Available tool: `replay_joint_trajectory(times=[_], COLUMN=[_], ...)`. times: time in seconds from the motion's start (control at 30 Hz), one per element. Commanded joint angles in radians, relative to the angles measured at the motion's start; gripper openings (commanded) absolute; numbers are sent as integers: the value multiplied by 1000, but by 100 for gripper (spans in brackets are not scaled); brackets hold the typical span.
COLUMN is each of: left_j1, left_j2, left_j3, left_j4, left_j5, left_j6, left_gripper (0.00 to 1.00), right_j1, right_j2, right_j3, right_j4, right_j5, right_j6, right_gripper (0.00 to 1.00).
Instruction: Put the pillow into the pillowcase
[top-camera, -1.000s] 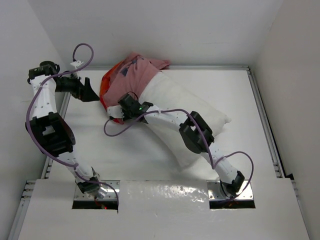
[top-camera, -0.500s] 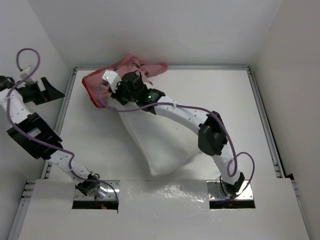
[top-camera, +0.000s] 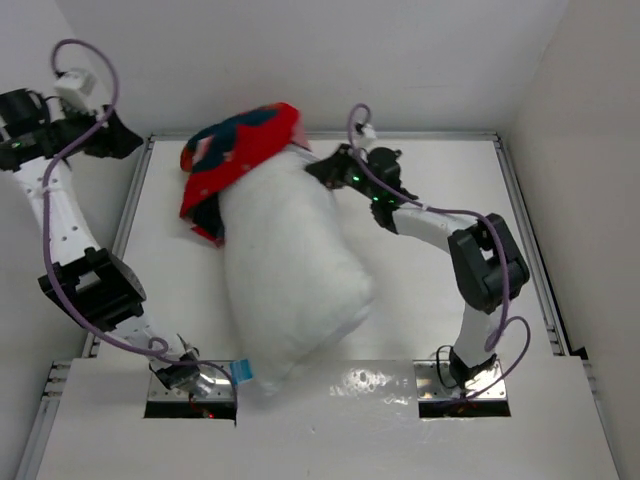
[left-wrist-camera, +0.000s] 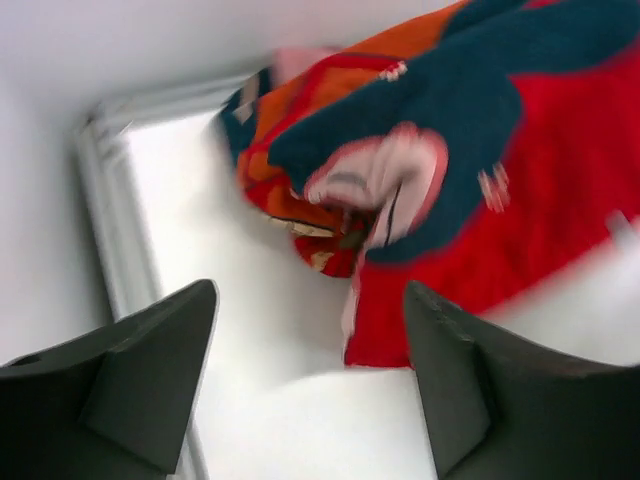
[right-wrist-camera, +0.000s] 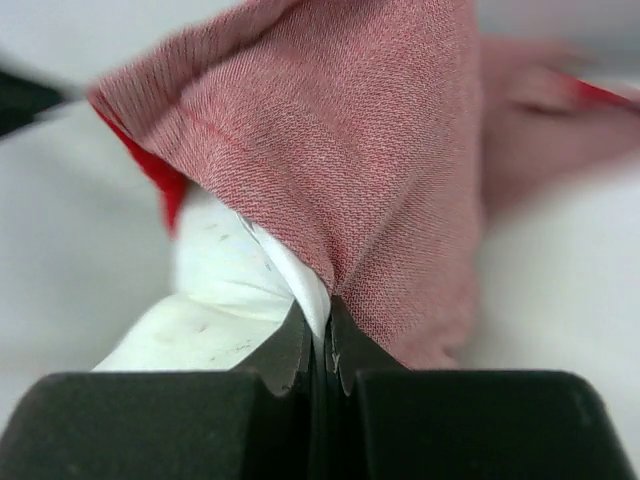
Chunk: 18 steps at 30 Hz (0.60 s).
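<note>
Pillowcase caps pillow far end; right pincer clamps pillowcase edge; left pincer agape, empty.

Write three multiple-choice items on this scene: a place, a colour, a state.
1. Where is the pillowcase? A. over the pillow's far end B. under its near end C. off the table
2. What colour is the pillowcase cloth in the right gripper? A. green B. faded pink C. black
3. The left gripper is: A. shut on the pillow B. shut on the pillowcase C. open, empty
1 A: red cloth caps the far end. 2 B: pink weave meets the shut jaws. 3 C: its fingers stand apart, nothing between.
</note>
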Motion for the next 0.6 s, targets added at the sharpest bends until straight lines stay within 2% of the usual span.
replay_joint_trajectory(times=[0.0, 0.03, 0.07, 0.1, 0.13, 0.17, 0.2, 0.23, 0.27, 0.37, 0.4, 0.47, 0.57], left_j1=[-172, -213, -297, -339, -385, -475, -520, -565, -641, -750, -766, -791, -817], left_j2=[4, 10, 30, 42, 53, 80, 93, 102, 117, 151, 162, 194, 252], left_j3=[10, 8, 5, 5, 1, -7, -13, -24, -45, -76, -78, -75, -29], left_j4=[-3, -31, -54, -83, -125, -149, -169, -173, -163, -42, -11, 64, 51], left_j5=[-77, -107, -120, -132, -170, -189, -204, -245, -265, -365, -380, -402, -396], left_j6=[54, 71, 122, 159, 187, 254, 288, 308, 337, 329, 328, 336, 364], left_gripper=[68, 65, 62, 60, 60, 61, 65, 67, 70, 79, 84, 87, 86], right_j1=[-145, -188, -206, -225, -254, -265, -271, -274, -274, -280, -283, -285, -283], right_j2=[8, 8, 5, 1, -8, -8, -18, -30, -36, -76, -90, -145, -235], right_j3=[-190, -221, -248, -279, -279, -266, -212, -181, -148, -98, -100, -110, -143], right_j4=[249, 257, 256, 236, 204, 80, -17, -112, -284, -445, -468, -525, -565], right_j5=[-12, -33, -58, -80, -113, -113, -133, -106, -82, 43, 69, 154, 210], right_j6=[151, 144, 127, 99, 75, 41, -53, -114, -167, -286, -319, -350, -401], right_gripper=[0, 7, 20, 36, 63, 77, 92, 99, 99, 99, 99, 99, 99])
